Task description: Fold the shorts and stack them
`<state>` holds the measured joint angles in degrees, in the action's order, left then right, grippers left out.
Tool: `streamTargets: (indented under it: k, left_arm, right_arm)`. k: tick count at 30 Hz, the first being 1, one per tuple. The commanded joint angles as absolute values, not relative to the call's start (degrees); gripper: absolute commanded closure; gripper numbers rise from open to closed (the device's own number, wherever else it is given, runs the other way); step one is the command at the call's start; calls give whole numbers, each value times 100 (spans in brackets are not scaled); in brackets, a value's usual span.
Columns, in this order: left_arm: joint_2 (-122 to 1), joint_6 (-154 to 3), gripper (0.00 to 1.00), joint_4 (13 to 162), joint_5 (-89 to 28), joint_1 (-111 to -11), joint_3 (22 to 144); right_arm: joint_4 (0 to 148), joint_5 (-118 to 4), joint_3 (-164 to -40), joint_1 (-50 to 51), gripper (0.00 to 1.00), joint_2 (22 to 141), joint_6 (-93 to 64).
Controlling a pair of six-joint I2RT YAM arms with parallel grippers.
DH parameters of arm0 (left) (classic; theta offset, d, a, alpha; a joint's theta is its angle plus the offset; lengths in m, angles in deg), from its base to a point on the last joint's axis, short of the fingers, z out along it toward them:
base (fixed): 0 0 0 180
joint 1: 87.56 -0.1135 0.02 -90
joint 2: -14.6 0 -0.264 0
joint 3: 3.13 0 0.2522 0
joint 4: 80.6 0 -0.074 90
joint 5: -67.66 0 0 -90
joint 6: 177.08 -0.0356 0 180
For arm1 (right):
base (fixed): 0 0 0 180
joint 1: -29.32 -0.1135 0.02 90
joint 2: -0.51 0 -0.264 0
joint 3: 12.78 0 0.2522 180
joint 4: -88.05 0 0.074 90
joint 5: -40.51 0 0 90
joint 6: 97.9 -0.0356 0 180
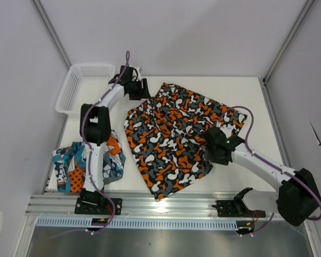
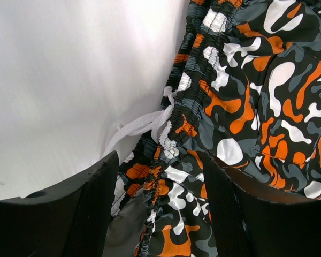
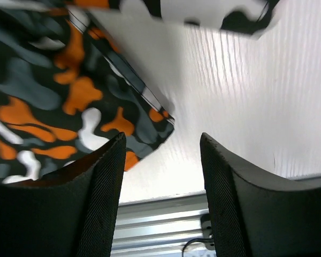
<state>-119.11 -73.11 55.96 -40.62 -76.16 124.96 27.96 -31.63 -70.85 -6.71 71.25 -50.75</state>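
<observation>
**Inspector:** Where are the camouflage shorts (image 1: 171, 136)?

**Recorder:** They are spread flat across the middle of the table (image 1: 246, 91) and lie at a slant. The waistband (image 2: 182, 123) is at the upper left of the overhead frame, and the leg hems run toward the lower right. The print is orange, black, white and grey.

**Inspector:** And the second pair?

**Recorder:** The patchwork shorts (image 1: 67, 166) are bunched at the lower left of the overhead frame, at the table's left edge. They lie partly under the left arm (image 1: 96, 128). A narrow strip of bare table separates them from the camouflage pair.

**Inspector:** What is the state of the left gripper (image 2: 160, 160)?

**Recorder:** Its jaws are wide. It sits at the upper left corner of the camouflage shorts. In the wrist view its black fingers (image 2: 91, 209) stand on either side of the gathered elastic waistband. Cloth lies in the gap, but neither finger is seen pressing on it. A white drawstring (image 2: 134, 126) trails onto the table at centre left of that frame.

**Inspector:** And the right gripper (image 3: 160, 138)?

**Recorder:** Its jaws are also wide, and it holds nothing. In the overhead view it sits at the right edge of the camouflage shorts. In its wrist view a hem corner lies at centre left, just above the left-hand finger. Between the fingers part of that corner and white table show, with the metal rail (image 3: 155, 225) at the bottom.

**Inspector:** Anything else to note?

**Recorder:** A white mesh basket (image 1: 77, 85) stands at the upper left of the overhead frame, beside the table corner.
</observation>
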Motion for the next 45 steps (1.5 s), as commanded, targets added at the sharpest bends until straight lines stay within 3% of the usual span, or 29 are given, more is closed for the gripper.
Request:
streamTargets:
  k: [1, 10, 18, 24, 29, 33, 45]
  left_arm:
    - [-11556, -7355, 33, 5663, -4106, -7596, 12594]
    - [-11539, -7416, 33, 5707, -3974, -7499, 12559]
    - [-11372, -7452, 33, 5813, -3878, -7420, 12349]
    - [-11372, -7460, 33, 5839, -3860, -7420, 12357]
    - [-11372, -7460, 33, 5839, -3851, -7411, 12349]
    - [-11372, -7469, 33, 5830, -3842, -7403, 12357]
    - [-11389, -7487, 33, 5769, -3772, -7367, 12357]
  right_arm:
    - [2692, -3244, -7540, -356, 40, 6767, -4860]
    - [3008, -3675, -8068, 953, 40, 6563, -4165]
    - [3790, -4272, -8384, 1552, 41, 7598, -3761]
    - [4387, -4640, -7884, 1552, 44, 8101, -3813]
    - [4625, -4818, -7138, 1394, 54, 7979, -3918]
    - [4686, -4818, -6671, 1306, 84, 7768, -3989]
    - [4608, -4756, -6573, 1253, 75, 8111, -3840]
